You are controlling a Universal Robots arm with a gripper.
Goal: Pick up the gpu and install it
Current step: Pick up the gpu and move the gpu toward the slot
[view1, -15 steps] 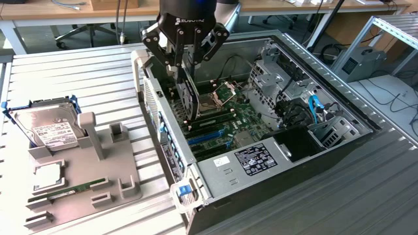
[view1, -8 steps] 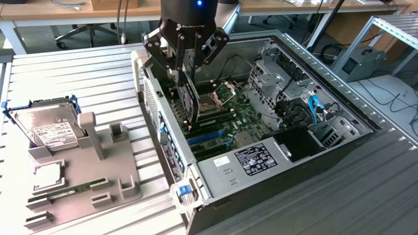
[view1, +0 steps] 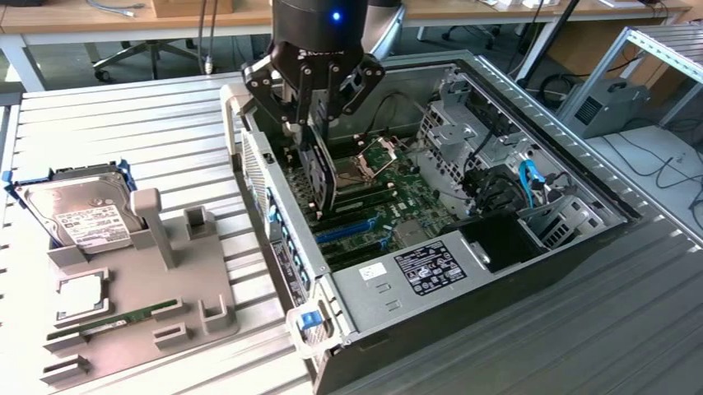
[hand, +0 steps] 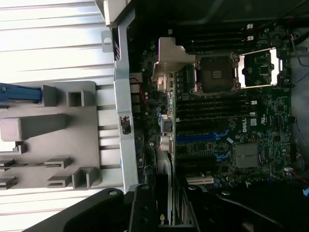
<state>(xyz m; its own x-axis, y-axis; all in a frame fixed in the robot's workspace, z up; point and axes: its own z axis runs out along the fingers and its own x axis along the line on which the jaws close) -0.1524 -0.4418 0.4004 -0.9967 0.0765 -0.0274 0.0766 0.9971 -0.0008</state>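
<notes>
gpu (view1: 318, 177) — gripped on edge, hanging upright just inside the open computer case (view1: 329, 276), close beside the case's rear wall and above the motherboard (view1: 412, 202). not yet seated in any slot, as far as can be judged. gripper (view1: 313, 123) clenched on the card's upper edge, jaws pinching the thin black board from both faces. in the wrist view, seen edge-on, with the silver bracket (hand: 171, 60) at the far end and the card body running back toward the fingers. blue slots (view1: 346, 230) near the card's lower edge, cpu socket (view1: 368, 160) just beyond, lid open. outside the case, well apart on the exterior view's left: grey fixture (view1: 137, 271) with the hard drive (view1: 82, 210) and the green memory stick (view1: 115, 319) resting on it.

possible trouble from here — a card slightly tilted or offset from its slot, bottom edge landing on the slot's lip or on neighbouring parts rather than inside. bracket catching on the rear wall, given so little room there. a thin pinch on a flat card, prone to pivoting or slipping under downward pressure. hard pushing while misaligned, likely to bend the card or stress the board.
</notes>
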